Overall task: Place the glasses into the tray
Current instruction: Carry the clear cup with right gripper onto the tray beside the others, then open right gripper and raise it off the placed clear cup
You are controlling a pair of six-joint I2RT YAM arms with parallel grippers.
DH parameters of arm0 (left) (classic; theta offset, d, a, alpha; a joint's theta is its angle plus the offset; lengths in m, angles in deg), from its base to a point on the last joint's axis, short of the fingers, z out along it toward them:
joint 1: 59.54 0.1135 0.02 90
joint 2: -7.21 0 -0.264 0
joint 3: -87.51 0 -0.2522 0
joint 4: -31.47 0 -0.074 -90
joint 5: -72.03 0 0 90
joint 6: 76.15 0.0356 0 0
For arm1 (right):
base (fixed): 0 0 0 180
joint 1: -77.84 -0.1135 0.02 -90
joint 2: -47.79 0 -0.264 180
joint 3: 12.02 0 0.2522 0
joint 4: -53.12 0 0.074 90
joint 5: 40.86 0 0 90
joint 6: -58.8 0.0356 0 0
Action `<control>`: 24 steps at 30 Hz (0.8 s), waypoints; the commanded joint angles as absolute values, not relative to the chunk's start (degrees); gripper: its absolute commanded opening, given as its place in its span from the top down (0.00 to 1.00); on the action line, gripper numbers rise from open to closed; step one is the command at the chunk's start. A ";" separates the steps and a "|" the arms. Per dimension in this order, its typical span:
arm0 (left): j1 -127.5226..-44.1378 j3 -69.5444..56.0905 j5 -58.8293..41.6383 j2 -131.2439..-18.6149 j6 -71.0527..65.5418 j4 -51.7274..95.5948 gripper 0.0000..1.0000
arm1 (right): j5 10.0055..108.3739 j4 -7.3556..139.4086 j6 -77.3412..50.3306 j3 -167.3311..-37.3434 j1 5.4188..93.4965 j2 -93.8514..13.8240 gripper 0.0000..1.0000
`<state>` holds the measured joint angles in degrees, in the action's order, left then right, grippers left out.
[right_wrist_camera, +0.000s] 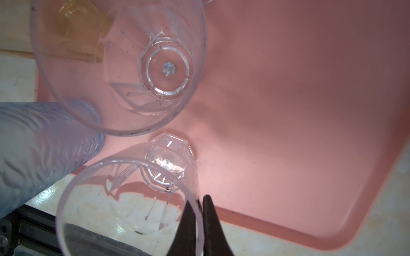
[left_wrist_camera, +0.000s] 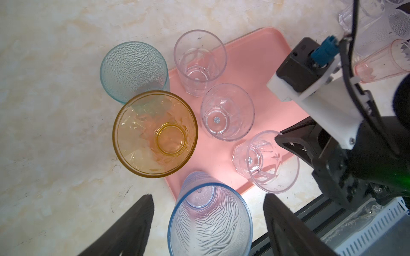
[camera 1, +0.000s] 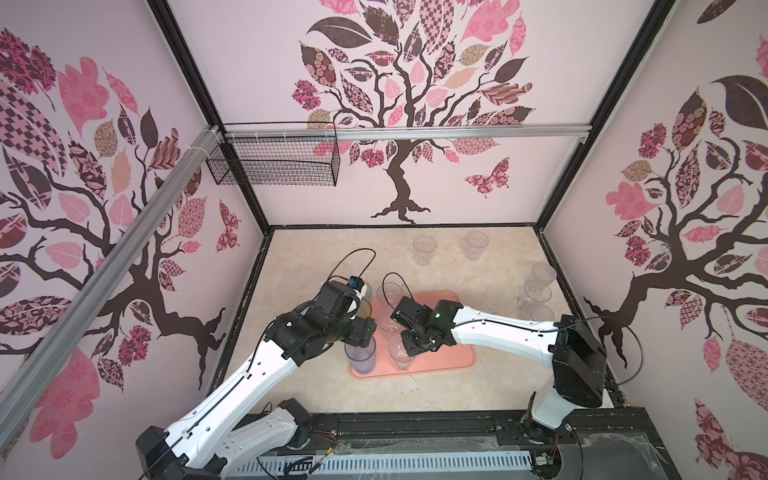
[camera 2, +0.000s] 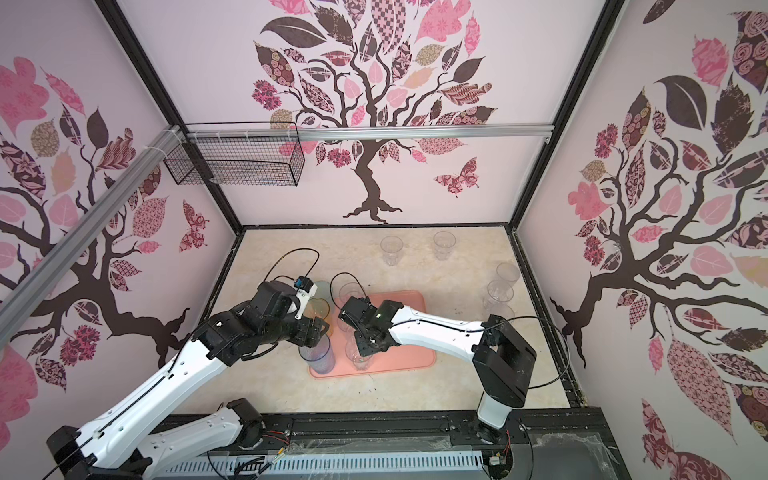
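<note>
Presently my right jaws pinch one clear tumbler [right_wrist_camera: 106,199], of three on the tray [right_wrist_camera: 288,110]; left jaws gape astride one blue tumbler [left_wrist_camera: 208,221].

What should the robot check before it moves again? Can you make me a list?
1. Right gripper shut on the clear glass rim: ok.
2. That glass's bottom flat on the tray: cannot tell.
3. Left gripper open, not touching the blue glass: ok.
4. Blue glass upright in the tray: ok.
5. Bare room in the tray: ok.
6. All glasses in the tray: not ok; other clear glasses stand on the table.
</note>
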<state>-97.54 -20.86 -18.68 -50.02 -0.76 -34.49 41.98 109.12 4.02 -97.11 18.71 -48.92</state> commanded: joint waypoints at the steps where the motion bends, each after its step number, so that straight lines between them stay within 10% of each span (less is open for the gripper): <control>1: -97.25 -22.82 -17.36 -50.42 -1.27 -33.09 0.18 | 42.48 108.49 4.92 -99.82 18.25 -50.69 1.00; 24: -96.90 -22.11 -17.34 -50.24 -1.09 -32.74 0.18 | 41.20 108.92 3.80 -102.44 18.42 -47.72 0.73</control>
